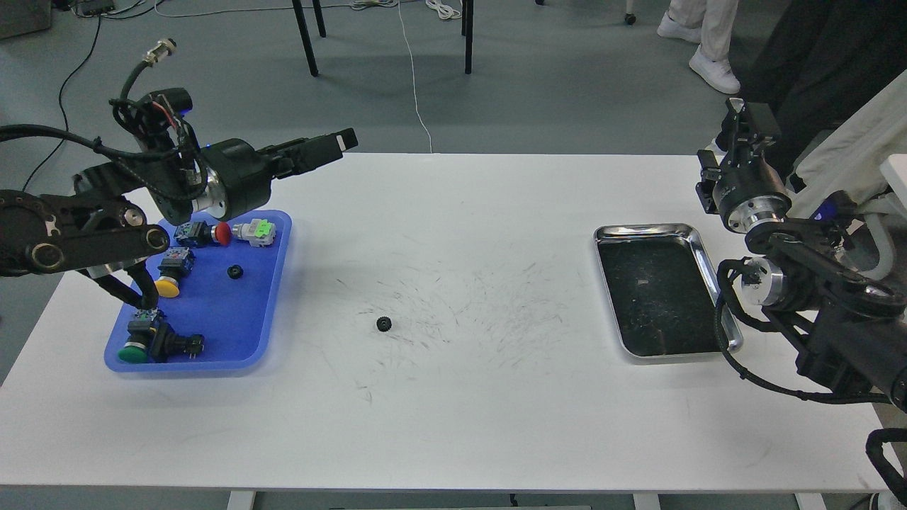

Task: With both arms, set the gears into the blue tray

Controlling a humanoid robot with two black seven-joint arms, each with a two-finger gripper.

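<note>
1. The left arm (pixel 78 230) enters from the left edge of the frame. The left gripper (pixel 327 147) sits in the upper left, above the far edge of the white table (pixel 460 425), pointing toward the right. Its fingers appear pressed together with nothing between them.
2. The blue tray (pixel 273 297) lies at left centre, partly under the left arm. It holds several push-button switches (pixel 254 231) with red, green and yellow caps, and one gear (pixel 235 271) resting on the tray floor, apart from the switches.
3. A second gear (pixel 384 324) lies flat on the bare table near the centre of the frame, to the right of the blue tray and well apart from it. This gear is not yet placed.
4. Key relation: the loose gear lies below and slightly right of the left gripper in the frame, and far to the left of the right gripper. The left gripper is judged the nearer. The gear is round, so no long axis dictates finger alignment.
5. A steel tray (pixel 712 283) with a dark bottom lies at right centre and appears to hold nothing.
6. The right arm (pixel 829 312) enters from the right edge. The right gripper (pixel 744 124) points up in the upper right; whether its fingers are apart cannot be told.
</note>
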